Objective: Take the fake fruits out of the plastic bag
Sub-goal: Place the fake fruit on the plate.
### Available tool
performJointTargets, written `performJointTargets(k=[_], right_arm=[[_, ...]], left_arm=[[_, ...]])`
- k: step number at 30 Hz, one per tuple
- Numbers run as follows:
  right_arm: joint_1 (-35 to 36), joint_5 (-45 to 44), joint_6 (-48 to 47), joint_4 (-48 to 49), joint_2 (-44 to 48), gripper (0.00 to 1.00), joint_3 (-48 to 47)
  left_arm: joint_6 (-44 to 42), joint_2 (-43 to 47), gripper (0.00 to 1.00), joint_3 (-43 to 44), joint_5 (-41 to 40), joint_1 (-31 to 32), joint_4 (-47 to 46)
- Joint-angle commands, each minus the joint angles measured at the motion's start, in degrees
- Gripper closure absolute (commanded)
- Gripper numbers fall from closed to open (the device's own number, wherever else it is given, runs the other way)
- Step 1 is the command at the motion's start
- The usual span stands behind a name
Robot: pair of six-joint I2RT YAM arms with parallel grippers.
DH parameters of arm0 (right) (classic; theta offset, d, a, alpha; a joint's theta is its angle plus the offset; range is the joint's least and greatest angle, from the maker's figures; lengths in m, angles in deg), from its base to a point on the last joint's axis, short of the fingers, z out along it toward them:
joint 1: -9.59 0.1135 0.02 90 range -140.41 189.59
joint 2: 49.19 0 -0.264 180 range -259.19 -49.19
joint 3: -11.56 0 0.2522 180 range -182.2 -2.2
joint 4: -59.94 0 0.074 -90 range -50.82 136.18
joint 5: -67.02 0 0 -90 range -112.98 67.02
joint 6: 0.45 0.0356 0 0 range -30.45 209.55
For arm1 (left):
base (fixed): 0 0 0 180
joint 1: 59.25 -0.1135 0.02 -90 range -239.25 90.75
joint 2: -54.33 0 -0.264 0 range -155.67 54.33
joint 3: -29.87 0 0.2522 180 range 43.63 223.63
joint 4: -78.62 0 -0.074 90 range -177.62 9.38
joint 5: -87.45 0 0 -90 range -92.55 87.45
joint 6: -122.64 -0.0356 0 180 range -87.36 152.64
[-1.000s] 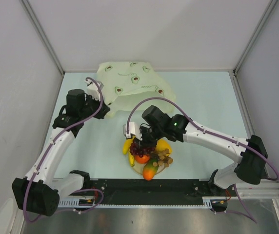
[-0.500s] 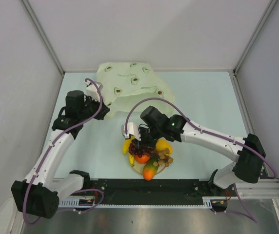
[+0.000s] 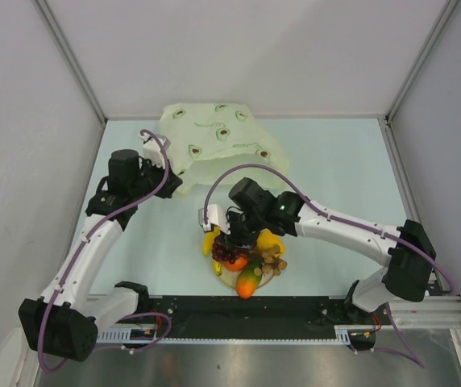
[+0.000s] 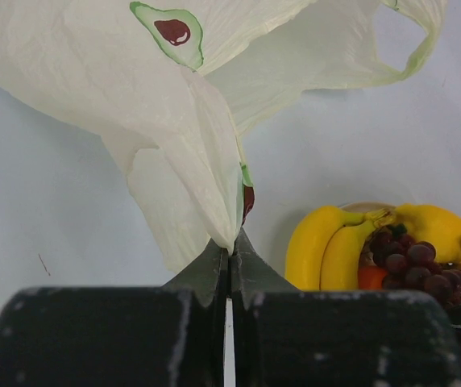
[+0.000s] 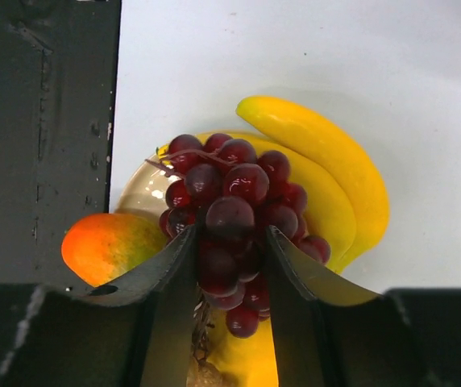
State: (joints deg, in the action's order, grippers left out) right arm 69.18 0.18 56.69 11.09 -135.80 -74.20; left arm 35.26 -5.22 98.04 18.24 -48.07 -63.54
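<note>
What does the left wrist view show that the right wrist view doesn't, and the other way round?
Only the left wrist view: the plastic bag, a fold of it clamped in the shut left pincer. Only the right wrist view: the mango, and the right pincer with its fingers apart on either side of the grapes. Both views: the banana bunch and the grapes.

The plastic bag [image 3: 218, 137] sits at the back of the bench [image 3: 335, 161], left of centre. Well in front of it is the plate [image 5: 138, 193], piled up: bananas [image 3: 211, 241] on the left, grapes [image 5: 230, 201] on top, the orange [image 3: 234, 261] seemingly tucked beneath them, lemon [image 3: 272, 240] and brown cluster [image 3: 274, 260] on the right, mango [image 3: 247, 282] nearest the front edge.
</note>
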Motion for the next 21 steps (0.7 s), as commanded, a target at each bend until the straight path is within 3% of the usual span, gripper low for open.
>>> performJointTargets(k=[1, 15, 21], right_arm=[[0.87, -2.06, 0.78, 2.83, -1.02, 0.55, 0.20], [1.58, -3.82, 2.19, 3.01, -1.55, 0.48, 0.11], [1.49, -9.17, 5.52, 5.64, 3.27, 0.38, -1.90]], left_arm=[[1.08, 1.10, 1.00, -0.18, 1.79, -0.02, -2.54], [2.13, 0.75, 1.00, -0.89, 3.20, 0.07, -3.86], [2.05, -0.21, 1.00, 0.69, 3.55, -0.02, -2.90]])
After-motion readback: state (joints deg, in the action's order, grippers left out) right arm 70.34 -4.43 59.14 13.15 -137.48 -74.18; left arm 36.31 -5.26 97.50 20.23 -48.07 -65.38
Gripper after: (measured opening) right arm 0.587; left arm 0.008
